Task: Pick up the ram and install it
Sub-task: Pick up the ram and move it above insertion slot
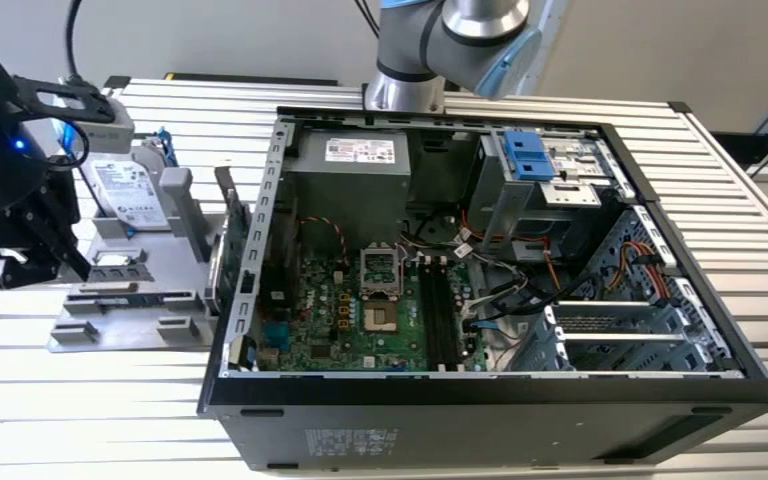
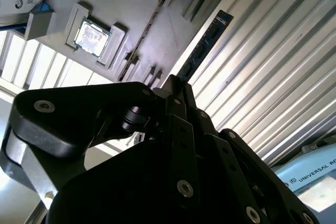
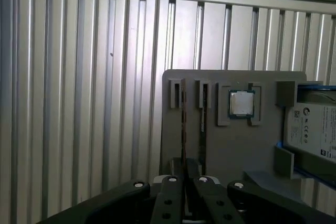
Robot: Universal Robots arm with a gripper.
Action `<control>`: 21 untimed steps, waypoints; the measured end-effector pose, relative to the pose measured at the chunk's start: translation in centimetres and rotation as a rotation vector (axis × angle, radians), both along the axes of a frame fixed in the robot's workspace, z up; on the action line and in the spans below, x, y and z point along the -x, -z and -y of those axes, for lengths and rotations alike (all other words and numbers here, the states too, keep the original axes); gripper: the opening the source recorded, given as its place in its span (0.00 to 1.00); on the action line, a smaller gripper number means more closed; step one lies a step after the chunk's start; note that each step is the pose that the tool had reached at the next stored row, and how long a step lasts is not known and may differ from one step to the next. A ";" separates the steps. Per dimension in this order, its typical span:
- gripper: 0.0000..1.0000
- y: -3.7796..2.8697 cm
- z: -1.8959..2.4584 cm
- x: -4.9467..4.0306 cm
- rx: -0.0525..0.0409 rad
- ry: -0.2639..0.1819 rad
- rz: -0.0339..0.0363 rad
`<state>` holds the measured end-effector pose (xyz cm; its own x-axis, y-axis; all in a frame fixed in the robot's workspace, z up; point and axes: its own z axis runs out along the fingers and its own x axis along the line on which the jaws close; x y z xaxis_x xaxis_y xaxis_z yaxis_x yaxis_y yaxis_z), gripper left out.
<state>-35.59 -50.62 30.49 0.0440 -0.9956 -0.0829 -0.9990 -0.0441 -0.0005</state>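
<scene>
The ram is a thin blue-green stick with dark chips. It juts out from between the black fingertips of my gripper, which is shut on its near end. In the first wrist view the ram shows edge-on as a thin dark line running out from the gripper over the grey parts holder. In the exterior view the gripper hangs at the exterior view's left, beside the holder. The motherboard's long black slots lie inside the open computer case.
The holder carries a silver hard drive in a blue frame and a square processor chip. A green expansion card stands between holder and case. Cables and drive bays crowd the case's right half. The ribbed metal table surrounds everything.
</scene>
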 end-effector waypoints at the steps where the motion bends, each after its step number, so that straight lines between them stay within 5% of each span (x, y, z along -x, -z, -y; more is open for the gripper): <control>1: 0.00 -0.10 0.00 0.00 0.0001 0.000 -0.0001; 21: 0.00 -1.63 0.00 0.00 0.0001 0.010 -0.0001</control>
<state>-35.59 -50.62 32.13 0.0344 -0.9960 -0.0828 -0.9994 -0.0345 -0.0005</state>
